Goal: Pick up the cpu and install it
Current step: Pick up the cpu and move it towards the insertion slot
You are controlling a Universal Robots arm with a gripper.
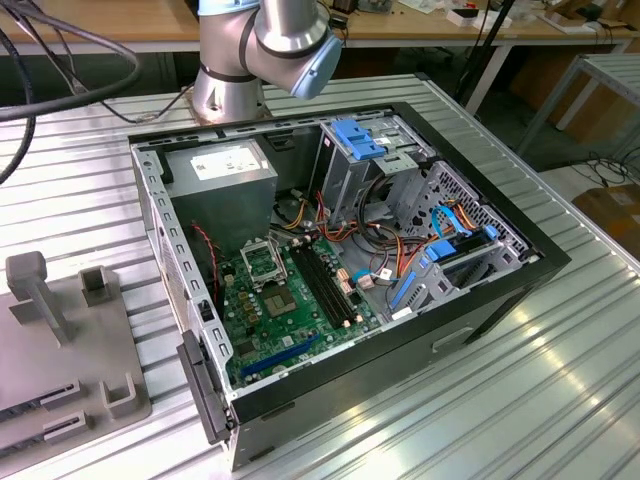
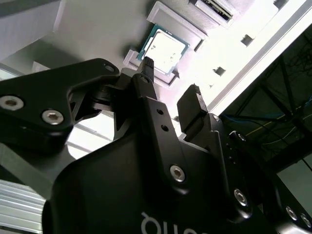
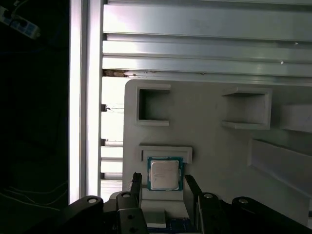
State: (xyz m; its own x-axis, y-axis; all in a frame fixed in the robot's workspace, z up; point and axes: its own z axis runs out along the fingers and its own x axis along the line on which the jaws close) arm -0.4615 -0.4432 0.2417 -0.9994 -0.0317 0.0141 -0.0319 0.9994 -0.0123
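Note:
The cpu [image 3: 165, 174], a small square chip with a shiny silver top and a green rim, lies flat in a raised holder on a pale grey fixture plate [image 3: 214, 156]. In the second wrist view the cpu [image 2: 165, 48] appears just beyond the black fingertips. My gripper [image 3: 164, 189] is open and hovers close over the chip, one finger [image 3: 136, 183] on each side of it and apart from it. The gripper [image 2: 170, 78] holds nothing. The open computer case [image 1: 500, 290] shows its green motherboard with the square metal socket frame [image 1: 262, 262].
The grey power-supply box [image 1: 225, 170] fills the case's far corner, long black memory slots [image 1: 325, 285] run beside the socket, and blue drive brackets and cables [image 1: 430, 260] crowd the exterior view's right. The fixture plate [image 1: 60, 350] with upright holders lies at that view's left on a ribbed aluminium table.

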